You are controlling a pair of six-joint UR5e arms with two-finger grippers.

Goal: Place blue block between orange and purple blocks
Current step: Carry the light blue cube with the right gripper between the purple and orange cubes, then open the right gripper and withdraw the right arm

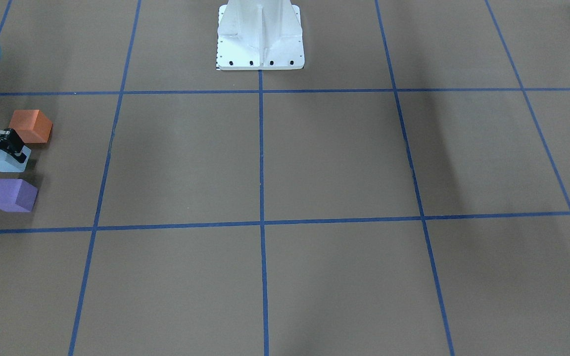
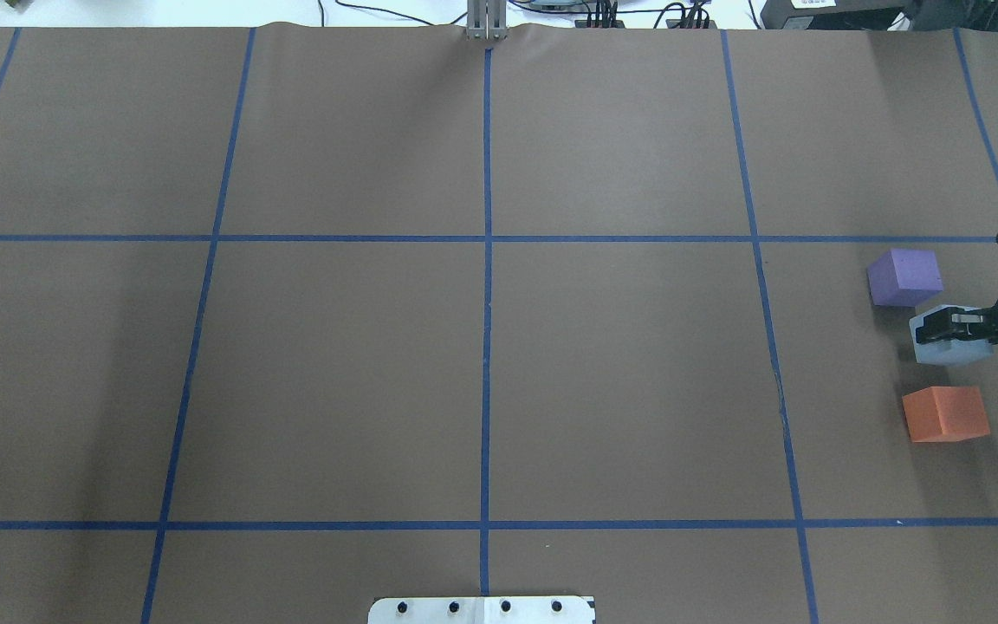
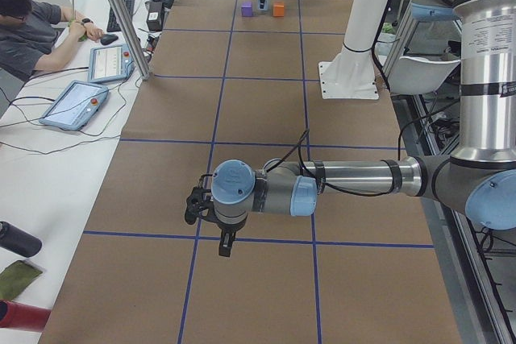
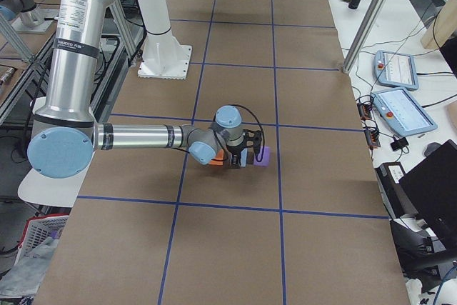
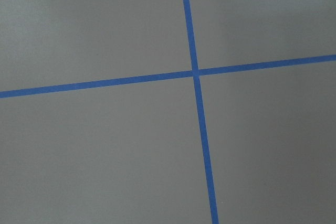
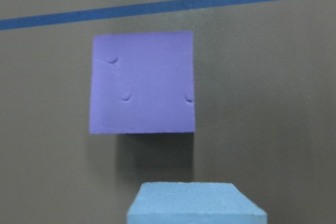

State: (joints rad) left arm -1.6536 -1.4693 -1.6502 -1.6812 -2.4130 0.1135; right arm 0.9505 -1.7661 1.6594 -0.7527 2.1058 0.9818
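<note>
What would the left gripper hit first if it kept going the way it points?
The left gripper would probably hit the table, near a crossing of blue tape lines; nothing else shows below it.

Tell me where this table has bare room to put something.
The middle squares beyond the white base plate are bare. Crowded: the robot's right end, where purple block, blue block and orange block stand in a close row, right gripper at the blue.
</note>
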